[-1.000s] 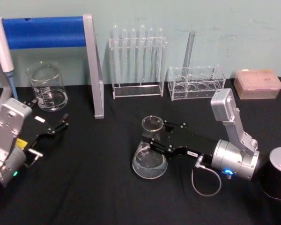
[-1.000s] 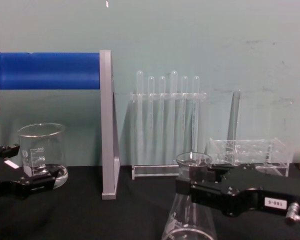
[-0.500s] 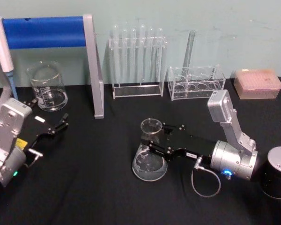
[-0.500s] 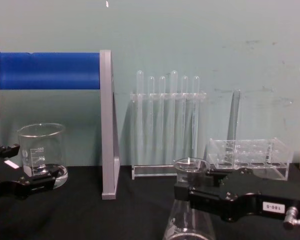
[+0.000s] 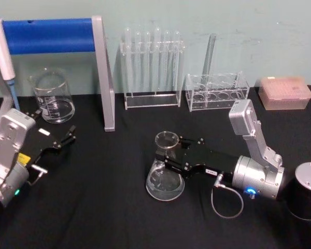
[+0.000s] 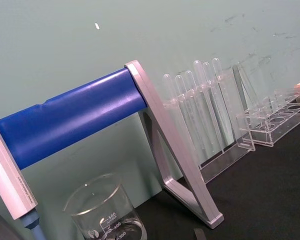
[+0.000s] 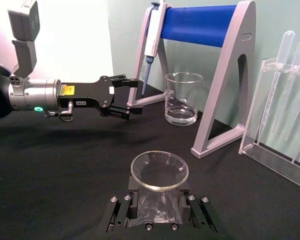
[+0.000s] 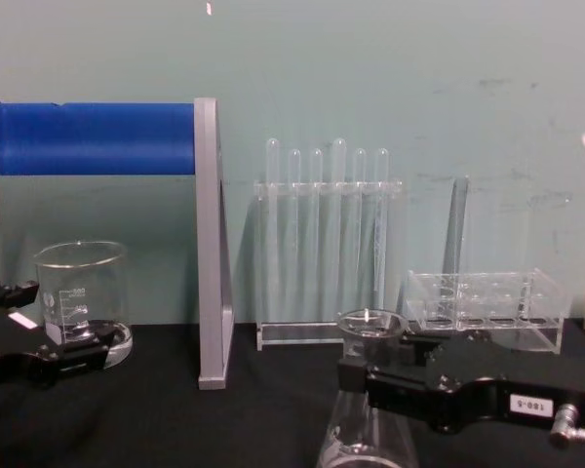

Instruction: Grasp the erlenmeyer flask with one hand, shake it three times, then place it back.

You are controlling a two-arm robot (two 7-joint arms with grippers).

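Lower by a little: against the frame a second ago, the erlenmeyer flask [image 5: 164, 181] and the right tool [image 5: 171, 154] sit slightly further down in both head and chest views, and a touch nearer the robot. Nothing else has shifted.

Right tool: jaws closed across the flask's neck, one on each side, just under the flared rim. Right wrist view shows the rim [image 7: 159, 171] standing clear above the two black jaw blocks, glass pinched between them. Grip looks square, not skewed.

Flask: mid-counter, in front of the test tube rack [image 5: 153, 67] and well apart from it. Long axis upright, mouth up, wide base down. Base looks to be at or just off the counter [image 5: 103, 207]; contact cannot be told, since the chest view cuts the base off at its lower edge.

Key relation: the tool reaches in level from the robot's right, its length lying crosswise to the flask's upright axis. Any shake or set-down therefore depends on keeping the wrist level so the neck stays vertical.

Left tool [image 5: 67, 138]: parked at the far left near the beaker [image 5: 53, 97], jaws apart, holding nothing, well away from the flask. Right arm is clearly the working one.

Judgement: the downward drift reads as a lowering toward the counter. Release should wait until the base is flat down.
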